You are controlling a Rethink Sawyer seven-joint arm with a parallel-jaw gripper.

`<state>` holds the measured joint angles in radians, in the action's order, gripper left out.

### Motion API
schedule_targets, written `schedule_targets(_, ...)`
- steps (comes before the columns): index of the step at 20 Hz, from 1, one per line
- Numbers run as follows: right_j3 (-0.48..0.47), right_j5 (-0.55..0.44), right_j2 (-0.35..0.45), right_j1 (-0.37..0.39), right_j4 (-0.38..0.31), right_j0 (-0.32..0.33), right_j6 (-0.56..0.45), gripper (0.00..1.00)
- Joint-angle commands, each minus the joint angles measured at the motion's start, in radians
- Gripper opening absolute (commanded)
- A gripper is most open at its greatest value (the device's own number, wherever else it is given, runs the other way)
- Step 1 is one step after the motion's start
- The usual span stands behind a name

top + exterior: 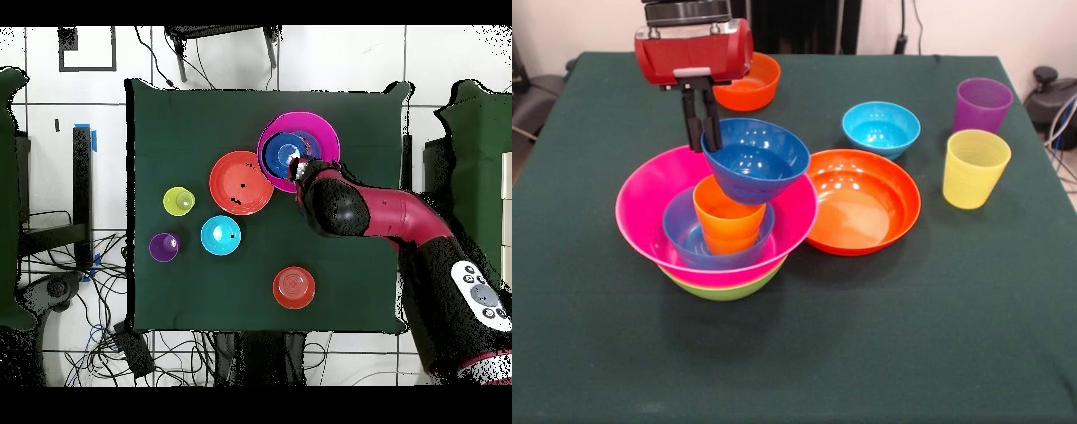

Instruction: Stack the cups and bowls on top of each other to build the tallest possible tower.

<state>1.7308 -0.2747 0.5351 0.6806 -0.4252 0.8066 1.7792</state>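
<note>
The tower (719,234) stands on the dark green tabletop (865,344): a lime green plastic bowl (724,288) at the base holds a big glossy pink bowl (653,199), which holds a small blue bowl (684,231) with an orange tapered plastic cup (726,216) upright inside it. The hand (703,132) is clamped on the rim of a dark blue round bowl (757,161), held tilted over the orange cup. Beside the tower sits a shallow orange bowl (863,201); further off are a cyan bowl (881,128), a small orange bowl (750,84), a translucent purple cup (982,104) and a translucent yellow cup (974,168).
</note>
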Motion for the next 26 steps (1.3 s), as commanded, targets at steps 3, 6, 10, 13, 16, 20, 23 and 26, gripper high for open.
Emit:
schedule_targets(3,-0.016,-0.06,0.052,0.009,-0.066,0.017,-0.089,0.0)
schedule_targets(6,-0.017,-0.049,0.051,-0.001,-0.074,0.017,-0.085,0.0)
schedule_targets(10,-0.019,-0.046,0.05,-0.002,-0.079,0.015,-0.081,0.0)
schedule_targets(13,-0.021,-0.049,0.052,-0.004,-0.08,0.018,-0.083,0.0)
schedule_targets(16,-0.019,-0.042,0.052,-0.008,-0.084,0.019,-0.081,0.0)
schedule_targets(20,-0.021,-0.041,0.05,-0.008,-0.084,0.015,-0.077,0.0)
schedule_targets(23,-0.025,-0.043,0.051,-0.01,-0.083,0.015,-0.079,0.0)
schedule_targets(26,-0.028,-0.046,0.053,-0.012,-0.084,0.017,-0.084,0.0)
